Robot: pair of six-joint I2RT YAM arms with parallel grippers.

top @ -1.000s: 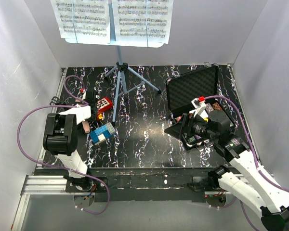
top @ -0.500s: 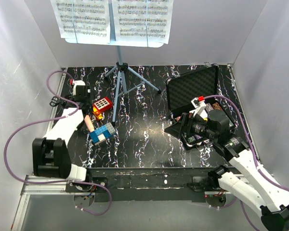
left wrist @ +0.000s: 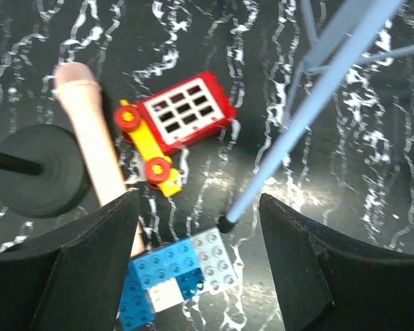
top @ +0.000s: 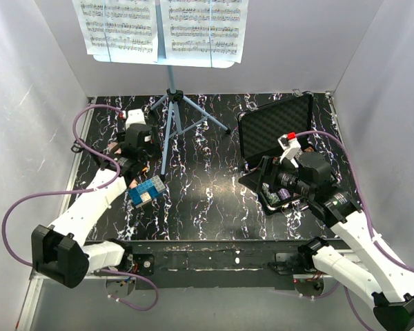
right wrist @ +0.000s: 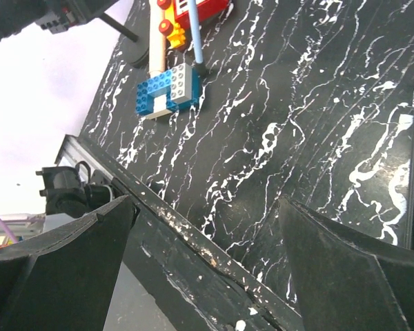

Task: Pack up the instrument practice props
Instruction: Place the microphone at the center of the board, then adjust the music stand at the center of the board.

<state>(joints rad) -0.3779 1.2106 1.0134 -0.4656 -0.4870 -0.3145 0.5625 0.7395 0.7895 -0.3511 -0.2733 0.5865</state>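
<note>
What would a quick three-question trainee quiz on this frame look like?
1. True or false: the sheet-music pages have been taken off the music stand.
2. Which thing lies nearest the stand's front foot? A) red toy B) blue brick block C) black case
3. Is the left end effector open or shut, and does it hold anything?
Key: 1 false, they sit on its desk. 2 B. 3 open, holding nothing.
</note>
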